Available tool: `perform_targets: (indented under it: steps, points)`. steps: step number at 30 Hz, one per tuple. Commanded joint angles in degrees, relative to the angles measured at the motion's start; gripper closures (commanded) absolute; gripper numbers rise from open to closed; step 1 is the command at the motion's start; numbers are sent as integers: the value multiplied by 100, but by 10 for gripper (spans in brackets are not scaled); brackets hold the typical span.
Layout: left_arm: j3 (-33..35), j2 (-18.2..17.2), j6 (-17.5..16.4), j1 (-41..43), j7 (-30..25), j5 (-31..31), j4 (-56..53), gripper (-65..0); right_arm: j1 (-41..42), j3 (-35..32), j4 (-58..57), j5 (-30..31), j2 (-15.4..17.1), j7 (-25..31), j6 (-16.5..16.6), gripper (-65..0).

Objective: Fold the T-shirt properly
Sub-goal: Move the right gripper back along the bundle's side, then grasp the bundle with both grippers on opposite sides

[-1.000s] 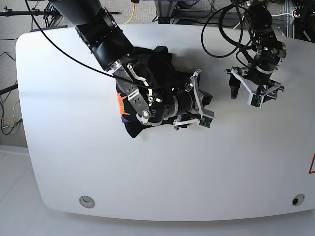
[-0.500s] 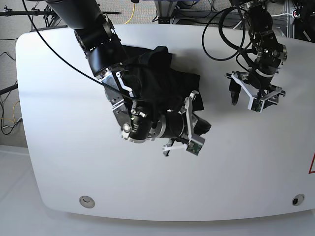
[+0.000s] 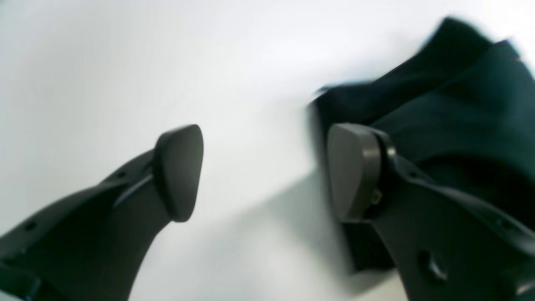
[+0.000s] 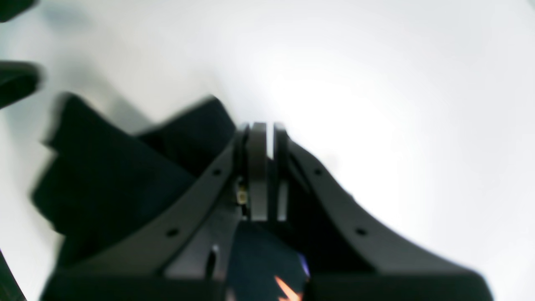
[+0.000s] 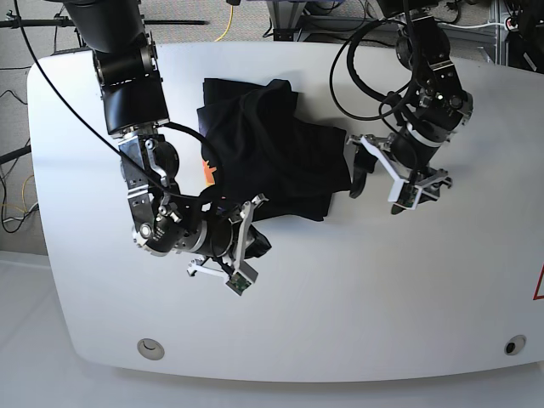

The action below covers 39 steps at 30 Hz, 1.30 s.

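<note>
The black T-shirt point(image 5: 268, 140) lies crumpled on the white table point(image 5: 382, 297), with a bit of orange print point(image 5: 206, 170) showing at its left edge. My right gripper point(image 5: 257, 244) is shut on nothing, above the shirt's front left. In the right wrist view the pads point(image 4: 258, 167) are pressed together, with dark cloth point(image 4: 108, 175) and orange print point(image 4: 284, 289) under them. My left gripper point(image 5: 376, 194) is open just right of the shirt's right edge. In the left wrist view its fingers point(image 3: 179, 171) stand wide apart over bare table, with the shirt point(image 3: 459, 104) beside the right finger.
Two round holes sit near the table's front edge, one at the left point(image 5: 150, 347) and one at the right point(image 5: 511, 346). A red mark point(image 5: 540, 285) is at the right edge. Cables point(image 5: 365, 68) hang from the arms at the back.
My right gripper has moved toward the front left, and the orange print shows again. My left gripper has moved left, up to the shirt's right edge, still open.
</note>
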Motion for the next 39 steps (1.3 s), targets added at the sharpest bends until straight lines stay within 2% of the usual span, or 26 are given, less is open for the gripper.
perform_targets:
  steps: [1,5,10,14,23,28,34,39]
  points:
    - [377,5,-10,5,-161,-133,163,-420,228,134,-316,72,124,124,-2,-20]
    - [975,5,-10,129,-161,-142,207,-420,272,178,-720,63,265,151,-2,-20]
    - [1599,5,-10,260,-161,-142,242,-420,351,160,-1124,63,414,467,-2,-20]
    - [1995,5,-10,392,-161,-151,242,-420,377,151,-1467,-227,432,670,-2,-20]
    - [2654,5,-10,832,-161,-151,251,-420,474,160,-1907,-1774,1,749,95,-20]
    - [2979,5,-10,1104,-161,-151,233,-420,439,186,-1916,-2354,-245,933,499,-20]
    - [3067,5,-10,1386,-161,-151,181,-420,412,186,-1916,-2574,-377,968,701,-20]
    - [2751,5,-10,1430,-161,-133,5,-420,316,186,-1916,-2583,-412,986,745,-20]
